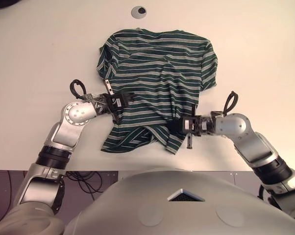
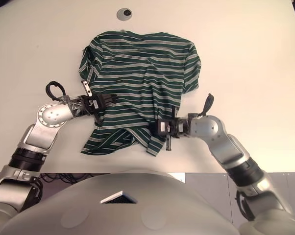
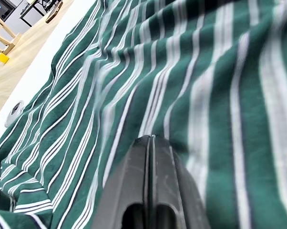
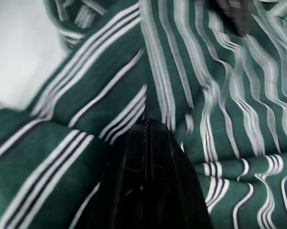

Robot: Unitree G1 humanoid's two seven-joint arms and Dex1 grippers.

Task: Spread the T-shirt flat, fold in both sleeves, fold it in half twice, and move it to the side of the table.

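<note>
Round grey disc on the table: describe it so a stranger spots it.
On the white table, look past the crumpled dark green, white-striped T-shirt toward the far edge. A round grey disc with a dark centre lies there, plain and round, unlike the shirt.

1. T-shirt [image 1: 157, 73]: near hem bunched and doubled over itself. 1 sleeve, on the robot's left, is folded in and its outline is lost in the folds. Underside hidden.
2. Left claw [image 3: 150, 140]: fingers pressed together, base cut off by the frame edge. Cannot tell whether cloth is caught between them.
3. Right claw [image 4: 148, 125]: likewise, with tips blurred against the stripes.
4. Dark smear [image 4: 234, 16] beyond the right claw: too blurred to identify.
5. Round fitting [image 1: 139, 11] in tabletop [image 1: 39, 58]: too small to make out detail.
6. Furniture [image 3: 5, 28] past the tabletop: blurred and cropped.
</note>
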